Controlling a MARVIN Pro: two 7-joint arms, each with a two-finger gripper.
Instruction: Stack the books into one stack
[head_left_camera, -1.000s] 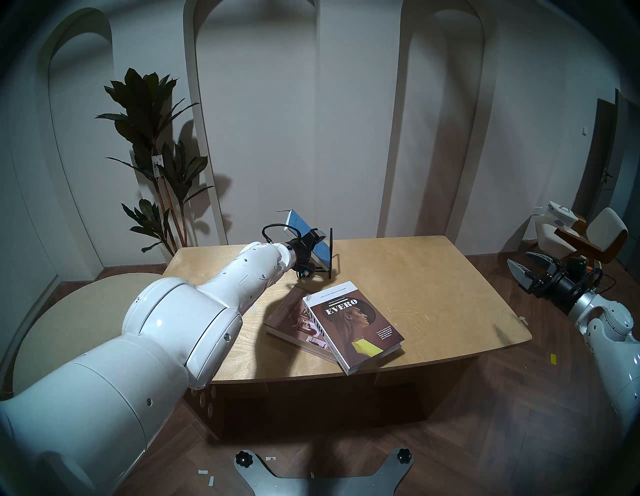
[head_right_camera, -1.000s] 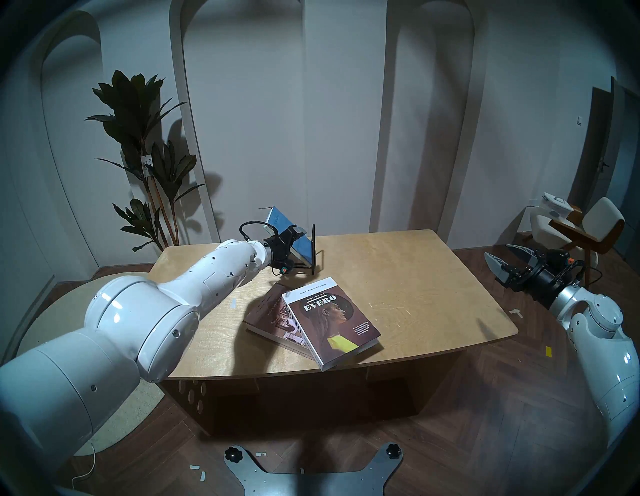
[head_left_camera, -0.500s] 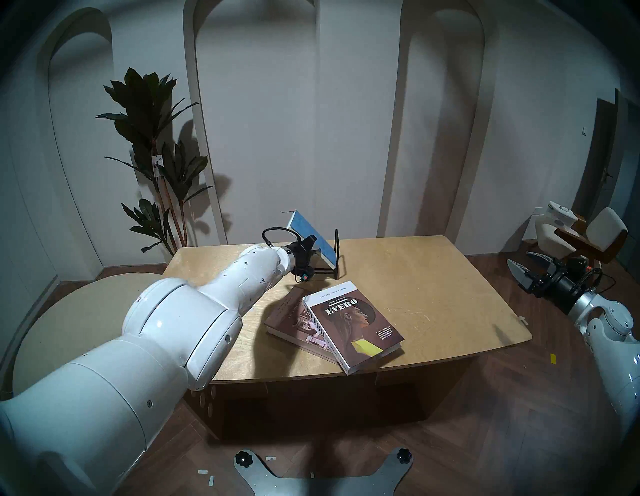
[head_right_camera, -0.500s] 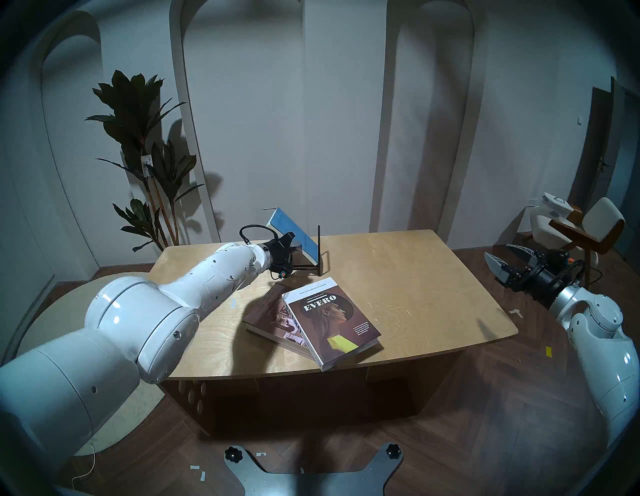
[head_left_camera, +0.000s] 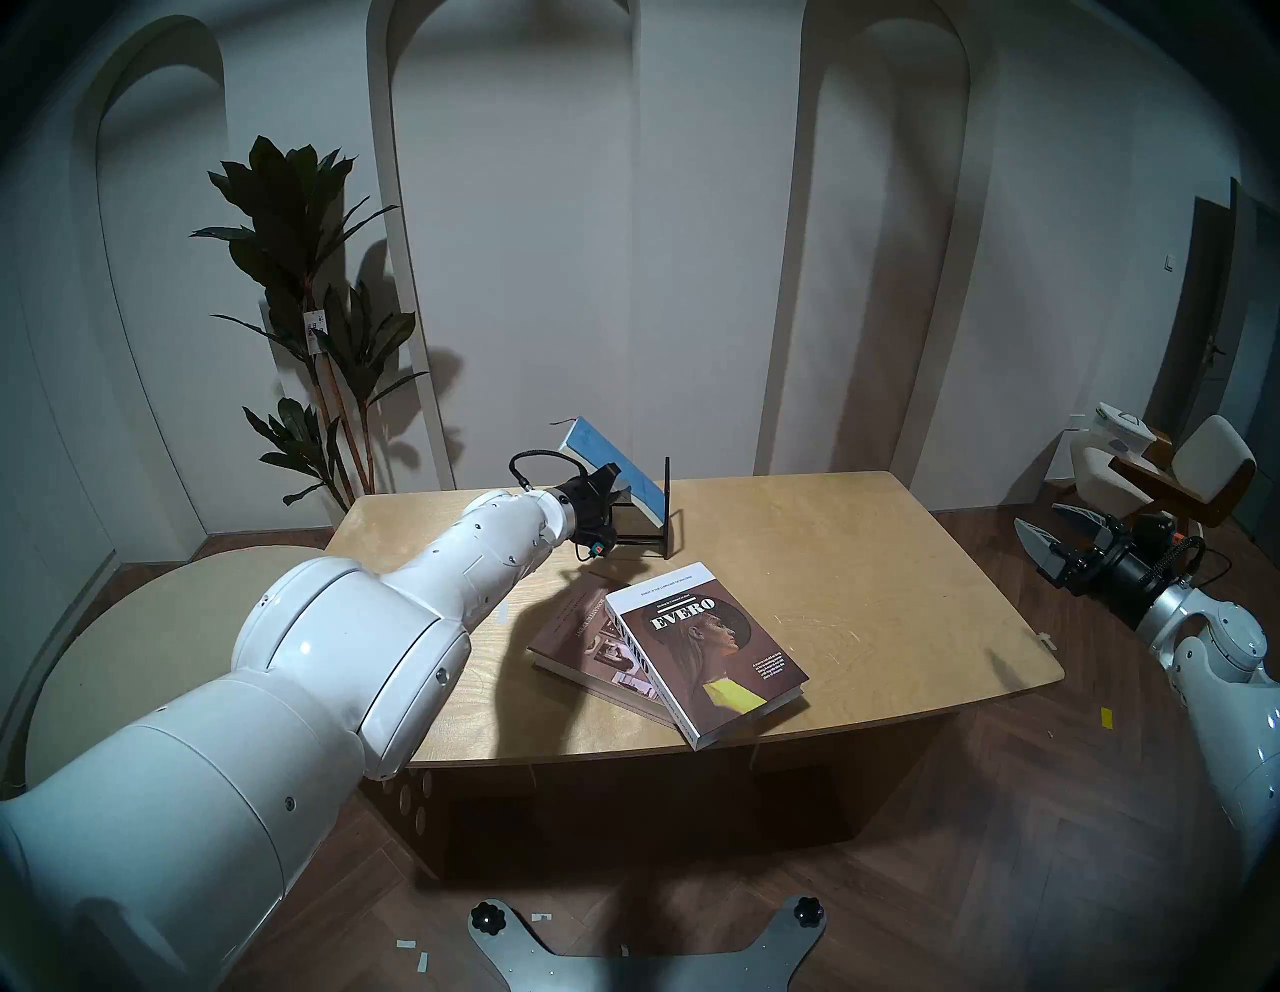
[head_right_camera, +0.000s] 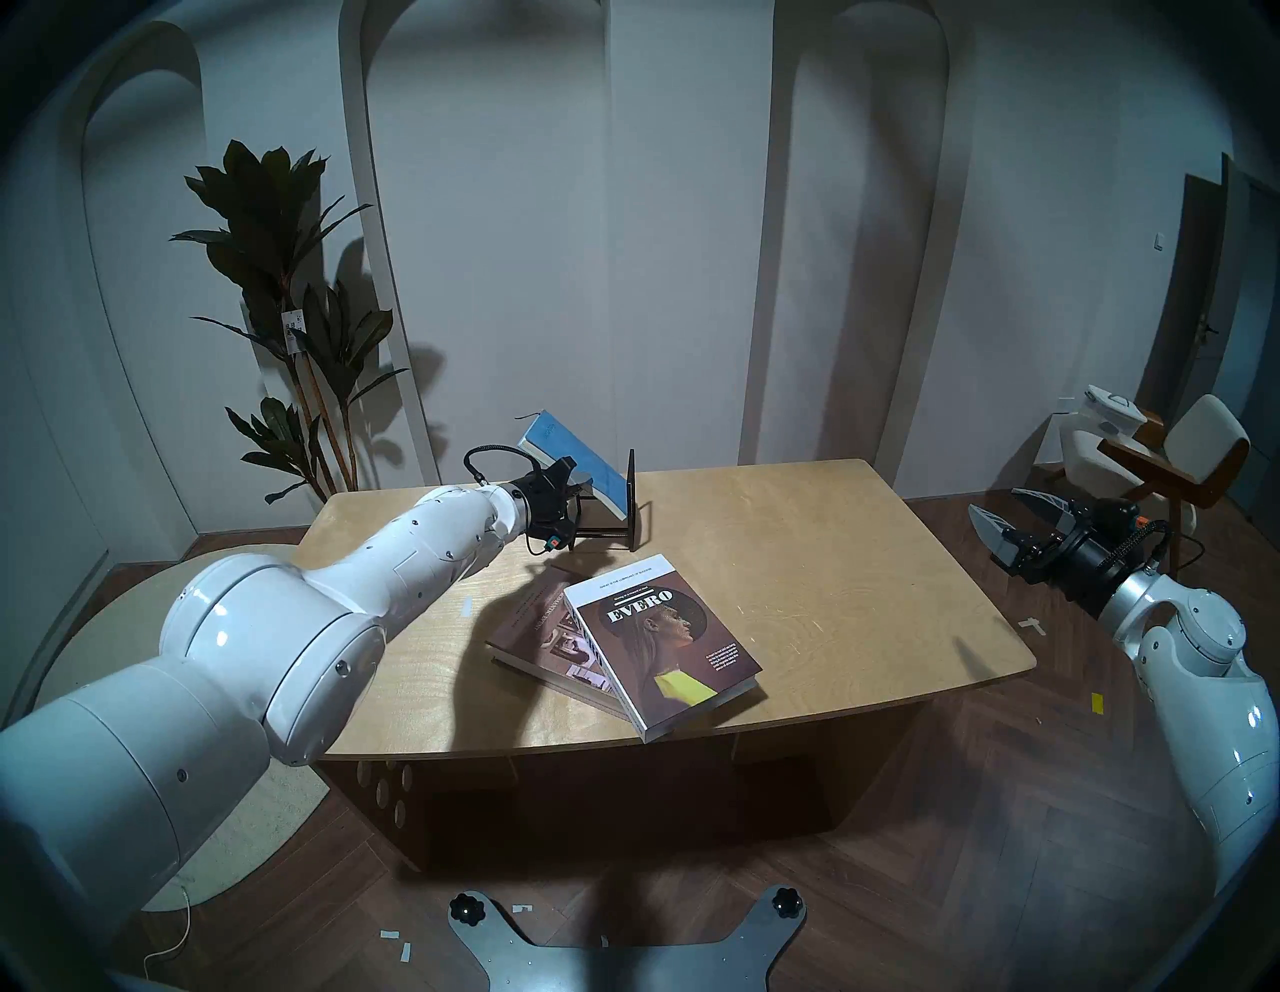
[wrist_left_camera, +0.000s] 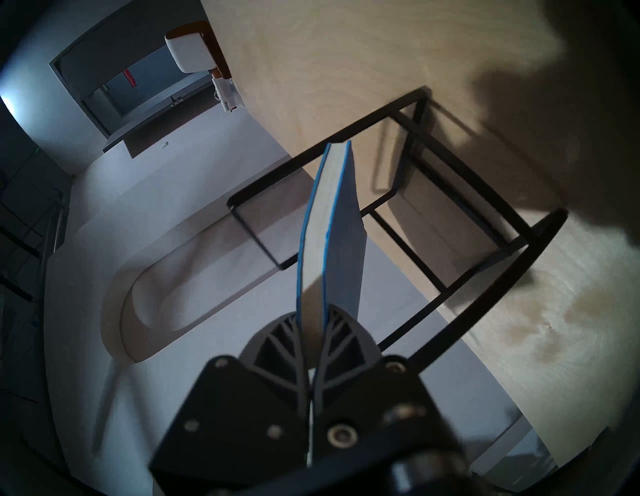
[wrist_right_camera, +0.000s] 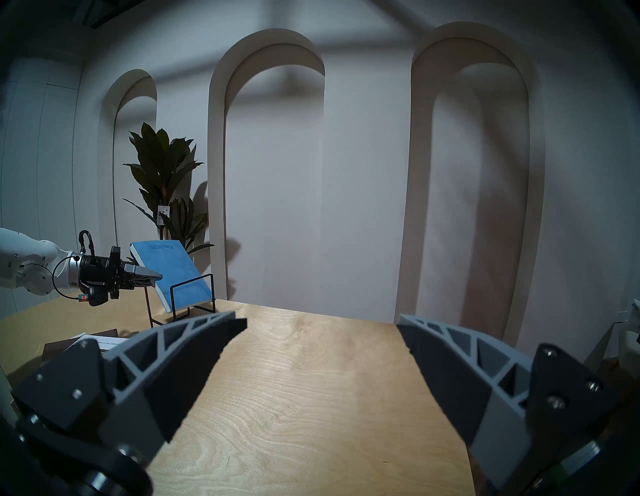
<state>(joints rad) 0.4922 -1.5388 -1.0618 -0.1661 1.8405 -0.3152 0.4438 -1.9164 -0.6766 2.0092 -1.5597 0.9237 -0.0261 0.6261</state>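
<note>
Blue covers mark the thin book (wrist_left_camera: 341, 221) now clamped between the closed jaws of the left gripper (wrist_left_camera: 311, 332), which pinch its page edge. This blue book leans tilted in the black wire rack (head_left_camera: 658, 516) near the back edge of the surface (head_left_camera: 866, 554), just left of centre; whether its lower edge rests on the rack base cannot be told.

Step in hand: extraction of the third book from the rack. The stack is judged two-thirds built. The EVERO book (head_left_camera: 713, 648) lies flat on the mauve-brown book (head_left_camera: 575, 637) near the front edge, skewed and overhanging it to the right.

Next move, as judged: lift the blue book clear of the rack's upright frame, carry it toward the near side, rotate it flat, and lower it onto the EVERO cover. Risk: the book may snag the frame and drag the light rack along.

The right gripper (wrist_right_camera: 322, 350) is parked to the right of the surface, jaws wide apart and empty.

The surface is pale plywood with rounded corners. Beyond it stand white arched wall panels, a potted plant (head_left_camera: 312, 312) at far left, and a chair (head_left_camera: 1177, 471) at far right on a dark wooden floor.
</note>
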